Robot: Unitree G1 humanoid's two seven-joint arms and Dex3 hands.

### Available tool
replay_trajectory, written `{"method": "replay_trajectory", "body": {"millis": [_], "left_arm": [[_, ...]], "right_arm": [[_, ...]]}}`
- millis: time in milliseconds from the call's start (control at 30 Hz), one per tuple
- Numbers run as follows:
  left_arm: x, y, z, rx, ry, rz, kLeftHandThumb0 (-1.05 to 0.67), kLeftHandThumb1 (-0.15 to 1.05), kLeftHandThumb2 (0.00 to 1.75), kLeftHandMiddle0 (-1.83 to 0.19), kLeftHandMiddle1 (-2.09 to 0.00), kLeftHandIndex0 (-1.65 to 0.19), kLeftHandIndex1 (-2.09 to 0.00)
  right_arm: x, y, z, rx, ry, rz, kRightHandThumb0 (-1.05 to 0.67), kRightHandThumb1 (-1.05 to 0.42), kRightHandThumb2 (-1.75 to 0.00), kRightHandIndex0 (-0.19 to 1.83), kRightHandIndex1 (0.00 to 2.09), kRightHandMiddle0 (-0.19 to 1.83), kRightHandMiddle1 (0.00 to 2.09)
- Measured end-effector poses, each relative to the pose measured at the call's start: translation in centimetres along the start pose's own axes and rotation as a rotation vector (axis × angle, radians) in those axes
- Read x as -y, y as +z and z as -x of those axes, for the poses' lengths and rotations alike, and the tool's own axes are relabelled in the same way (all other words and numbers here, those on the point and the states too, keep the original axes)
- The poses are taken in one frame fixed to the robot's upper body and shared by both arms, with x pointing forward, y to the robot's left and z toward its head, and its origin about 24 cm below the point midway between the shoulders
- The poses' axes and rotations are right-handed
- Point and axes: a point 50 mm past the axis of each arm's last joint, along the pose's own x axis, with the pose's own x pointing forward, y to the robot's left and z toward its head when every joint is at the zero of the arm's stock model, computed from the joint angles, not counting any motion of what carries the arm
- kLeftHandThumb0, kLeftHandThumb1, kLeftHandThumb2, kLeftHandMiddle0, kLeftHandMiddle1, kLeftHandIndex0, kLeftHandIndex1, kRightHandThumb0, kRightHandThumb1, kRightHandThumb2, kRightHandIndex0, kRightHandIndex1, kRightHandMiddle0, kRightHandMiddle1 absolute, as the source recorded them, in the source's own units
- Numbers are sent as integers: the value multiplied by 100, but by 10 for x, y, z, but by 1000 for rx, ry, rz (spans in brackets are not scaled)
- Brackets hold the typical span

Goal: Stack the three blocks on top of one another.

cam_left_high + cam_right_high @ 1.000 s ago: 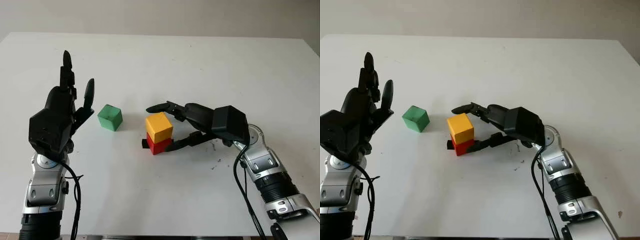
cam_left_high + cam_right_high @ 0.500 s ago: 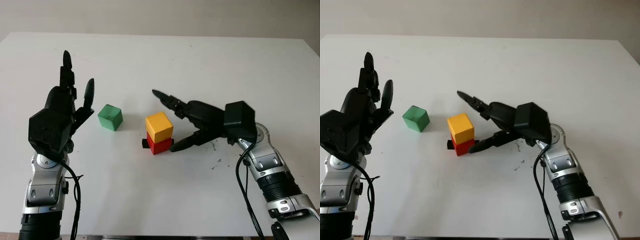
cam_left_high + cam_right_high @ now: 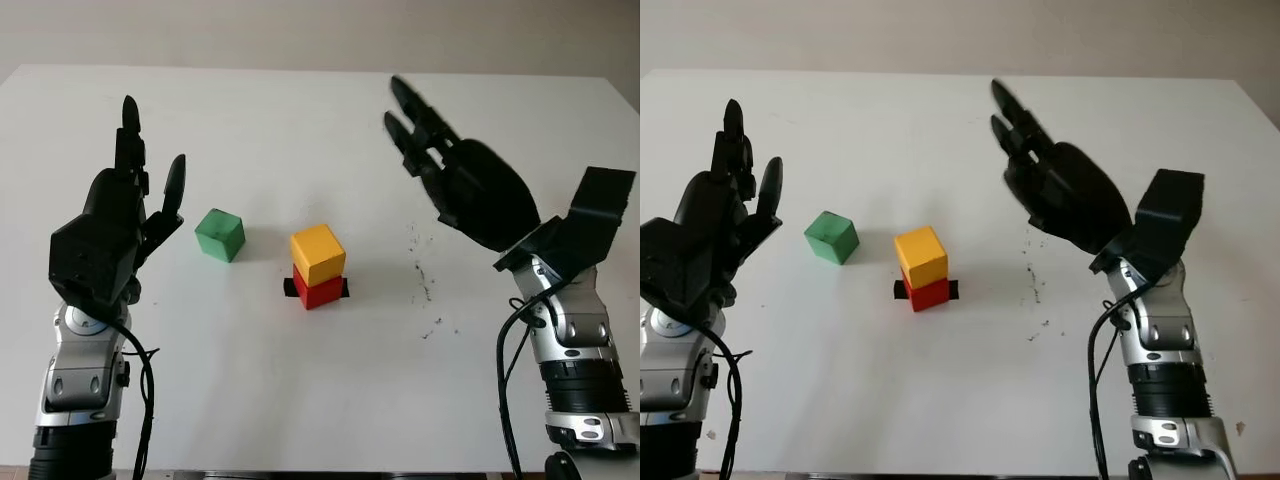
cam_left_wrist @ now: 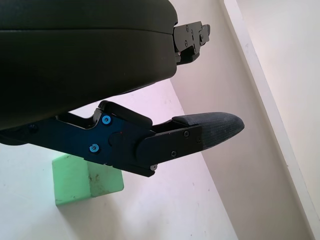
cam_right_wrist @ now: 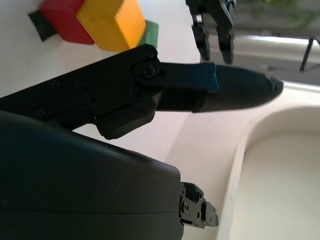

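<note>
A yellow block (image 3: 318,254) sits on a red block (image 3: 319,290) near the middle of the white table (image 3: 300,400), turned a little against it. A green block (image 3: 219,235) stands alone to their left; it is also in the left wrist view (image 4: 85,179). My right hand (image 3: 455,170) is raised open above the table, well to the right of the stack, holding nothing. My left hand (image 3: 130,205) is open and upright just left of the green block, apart from it. The right wrist view shows the yellow block (image 5: 114,22) on the red block (image 5: 65,20).
A small black marker (image 3: 289,288) sticks out from under the red block on both sides. Dark specks (image 3: 425,290) dot the table right of the stack. The table's far edge (image 3: 300,68) meets a pale wall.
My right hand has let go of the stack, drawn back to the right and lifted high. The yellow block stays on the red one. The left hand has barely moved.
</note>
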Motion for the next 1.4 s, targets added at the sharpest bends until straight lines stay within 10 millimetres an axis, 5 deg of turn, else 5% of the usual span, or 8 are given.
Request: {"method": "replay_trajectory", "body": {"millis": [600,1033,1133,1400], "left_arm": [[-18,16,-12,66,-114,-209,-61,105,55,10,-8,10,-6],[-32,29,-27,97,-225,-361,-57,105,21,-18,-14,-12,-17],[-36,36,-30,93,-286,-478,-58,104,10,-24,-10,-27,-22],[-40,69,-47,129,-484,-928,-65,78,3,-19,-4,-42,-16]], "right_arm": [[-12,-44,11,-232,-194,-93,-76,-105,-70,-19,0,-19,0],[-15,-53,11,-209,-234,-110,-77,-105,-67,-19,0,-19,0],[-14,-52,11,-201,-238,-106,-76,-105,-68,-19,0,-19,0],[-10,-51,13,-191,-254,-106,-78,-105,-67,-19,0,-19,0]]}}
